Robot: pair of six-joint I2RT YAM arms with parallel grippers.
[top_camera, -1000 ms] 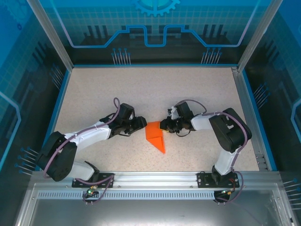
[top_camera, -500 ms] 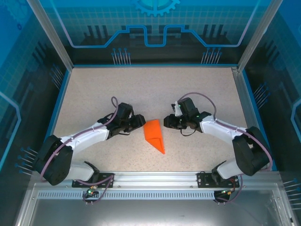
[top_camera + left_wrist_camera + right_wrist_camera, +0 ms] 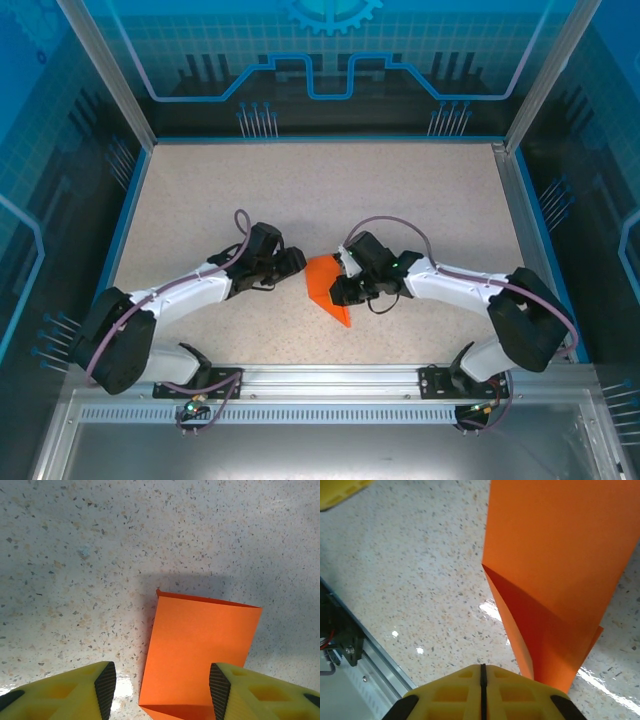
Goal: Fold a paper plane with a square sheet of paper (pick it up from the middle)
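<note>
The paper (image 3: pixel 318 280) lay folded near the middle of the table (image 3: pixel 300 190), with its point toward the near side. The left gripper (image 3: pixel 293 262) sat just left of it, fingers (image 3: pixel 105 687) spread wide. The right gripper (image 3: pixel 337 291) hung over the paper, fingers pressed together.

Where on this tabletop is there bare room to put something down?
Free: the far half of the table, from the arms up to the back wall. Crowded: near centre, where left pincer and right pincer meet at the orange paper.
</note>
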